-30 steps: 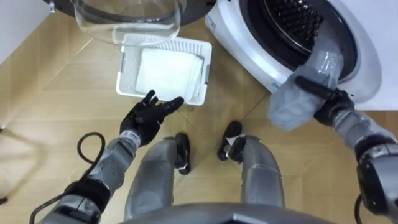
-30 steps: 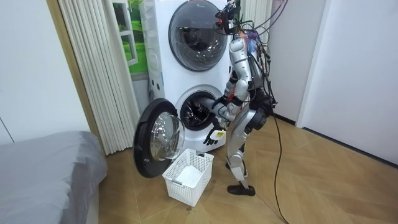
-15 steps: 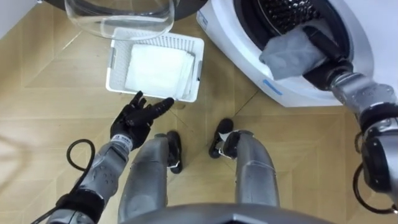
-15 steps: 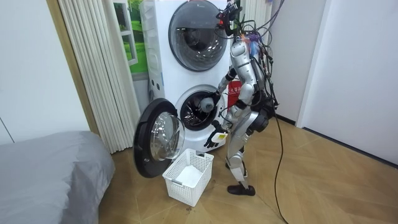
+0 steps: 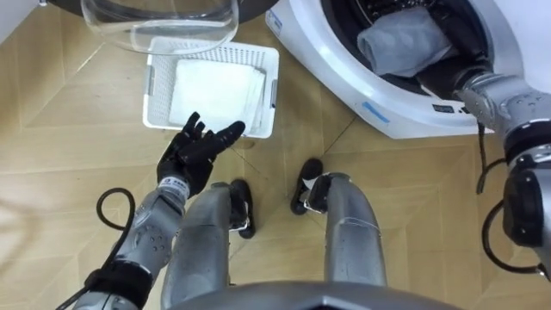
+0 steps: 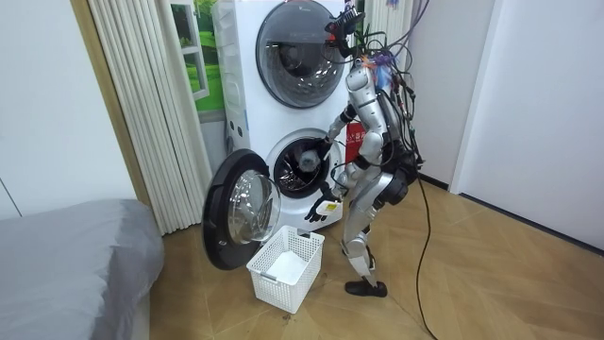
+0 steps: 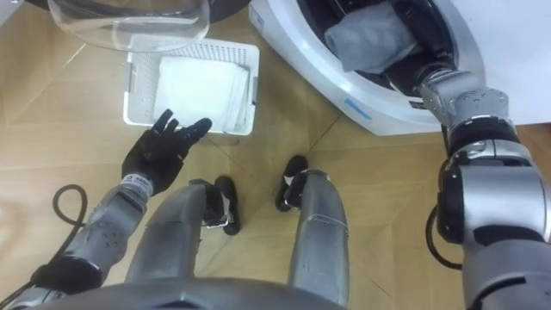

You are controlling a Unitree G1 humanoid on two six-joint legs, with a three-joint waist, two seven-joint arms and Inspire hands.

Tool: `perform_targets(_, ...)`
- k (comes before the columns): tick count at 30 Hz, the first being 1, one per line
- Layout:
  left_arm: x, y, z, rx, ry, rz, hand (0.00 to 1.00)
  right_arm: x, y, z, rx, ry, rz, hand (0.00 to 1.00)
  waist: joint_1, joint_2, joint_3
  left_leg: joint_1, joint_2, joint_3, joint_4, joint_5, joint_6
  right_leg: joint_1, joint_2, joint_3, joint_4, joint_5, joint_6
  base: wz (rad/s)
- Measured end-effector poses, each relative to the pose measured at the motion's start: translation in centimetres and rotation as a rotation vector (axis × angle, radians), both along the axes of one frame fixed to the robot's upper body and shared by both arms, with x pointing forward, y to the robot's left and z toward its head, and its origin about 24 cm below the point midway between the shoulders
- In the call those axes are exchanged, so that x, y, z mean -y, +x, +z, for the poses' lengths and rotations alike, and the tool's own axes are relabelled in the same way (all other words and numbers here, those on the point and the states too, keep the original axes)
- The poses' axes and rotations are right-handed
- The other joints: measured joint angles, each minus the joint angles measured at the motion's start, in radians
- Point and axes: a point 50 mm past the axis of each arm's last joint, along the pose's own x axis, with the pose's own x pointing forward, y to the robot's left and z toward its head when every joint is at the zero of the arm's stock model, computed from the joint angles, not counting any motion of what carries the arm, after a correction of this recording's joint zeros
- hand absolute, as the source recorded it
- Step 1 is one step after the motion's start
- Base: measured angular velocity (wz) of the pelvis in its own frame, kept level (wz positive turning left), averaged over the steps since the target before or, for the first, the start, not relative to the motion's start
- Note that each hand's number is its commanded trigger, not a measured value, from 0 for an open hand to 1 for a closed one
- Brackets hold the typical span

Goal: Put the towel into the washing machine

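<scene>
The grey towel (image 5: pixel 403 41) lies in the mouth of the washing machine (image 5: pixel 344 82), near the front of the drum opening. My right hand (image 5: pixel 443 82) is just under and behind it, mostly covered by the cloth, so I cannot tell whether this hand is clamped on the towel or loose. My left hand (image 5: pixel 200 151) carries nothing and hangs with straight, spread fingers above the floor, just beside the white basket (image 5: pixel 151 86), which holds a folded white cloth (image 5: pixel 215 90). In the room view the robot stands close before the lower machine, whose round door (image 6: pixel 241 222) is swung wide open.

To do this step well, I think the towel must go deeper before I draw back. Here at the front, a corner could hang over the lip and be caught by the door. I would push the arm straight inward and low, leave the towel there, then draw back slowly so that the cloth does not come out with the hand
</scene>
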Motion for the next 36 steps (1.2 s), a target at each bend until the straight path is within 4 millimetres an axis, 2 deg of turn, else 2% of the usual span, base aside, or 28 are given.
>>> perform_targets(18, 1.0, 1.1, 0.4, -0.011, 0.012, -0.012, 0.00, 0.5, 0.0, 0.3, -0.047, 0.043, -0.072, 0.00, 0.002, 0.019, -0.0010, 0.003, -0.001, 0.000, -0.002, 0.002, 0.003, 0.011, -0.012, -0.014, 0.000, -0.002, 0.003, 0.02)
perform_targets(21, 1.0, 1.3, 0.4, -0.011, 0.015, -0.012, 0.00, 0.6, -0.1, 0.2, -0.056, 0.041, -0.079, 0.00, 0.008, 0.031, 0.0001, 0.019, 0.000, 0.003, -0.006, 0.002, 0.003, 0.027, -0.012, -0.016, -0.002, -0.002, 0.003, 0.00)
perform_targets(24, 1.3, 1.3, 0.2, -0.026, 0.008, -0.011, 0.00, 0.8, -0.3, 0.0, -0.064, 0.024, -0.092, 0.00, 0.022, 0.050, -0.0010, 0.045, 0.002, 0.011, -0.020, 0.002, 0.003, 0.048, -0.011, -0.017, -0.010, -0.002, 0.003, -0.06)
perform_targets(25, 1.5, 1.3, 0.1, -0.029, 0.003, -0.013, 0.00, 0.9, -0.3, -0.1, -0.066, 0.018, -0.098, 0.00, 0.027, 0.061, 0.0011, 0.057, 0.004, 0.011, -0.027, 0.002, 0.002, 0.061, -0.009, -0.020, -0.019, 0.000, 0.001, -0.04)
perform_targets(27, 1.5, 1.3, 0.1, -0.030, 0.000, -0.013, 0.00, 0.9, -0.5, -0.3, -0.072, 0.014, -0.101, 0.00, 0.031, 0.067, 0.0016, 0.074, 0.004, 0.011, -0.038, 0.003, 0.000, 0.076, -0.008, -0.022, -0.026, 0.000, 0.001, -0.02)
perform_targets(31, 1.3, 1.6, 0.0, -0.025, 0.036, -0.051, 0.00, 1.0, -1.6, -2.0, -0.071, 0.006, -0.140, 0.00, 0.056, 0.071, 0.0002, 0.124, 0.005, 0.009, -0.097, 0.020, -0.010, 0.127, 0.012, -0.024, -0.088, 0.013, 0.003, -0.04)
perform_targets(33, 1.0, 1.5, -0.2, -0.036, 0.045, -0.056, 0.00, 1.1, -2.4, -2.9, -0.068, 0.001, -0.152, 0.00, 0.058, 0.084, -0.0006, 0.148, 0.009, -0.004, -0.117, 0.022, -0.013, 0.164, 0.024, -0.042, -0.123, 0.018, 0.006, 0.07)
perform_targets(36, 0.1, 0.6, -1.1, -0.079, 0.084, -0.073, 0.00, 1.0, -4.8, -5.6, -0.086, -0.017, -0.180, 0.00, 0.063, 0.093, -0.0022, 0.233, 0.021, -0.007, -0.191, 0.033, -0.027, 0.267, 0.057, -0.063, -0.217, 0.034, 0.016, 0.03)
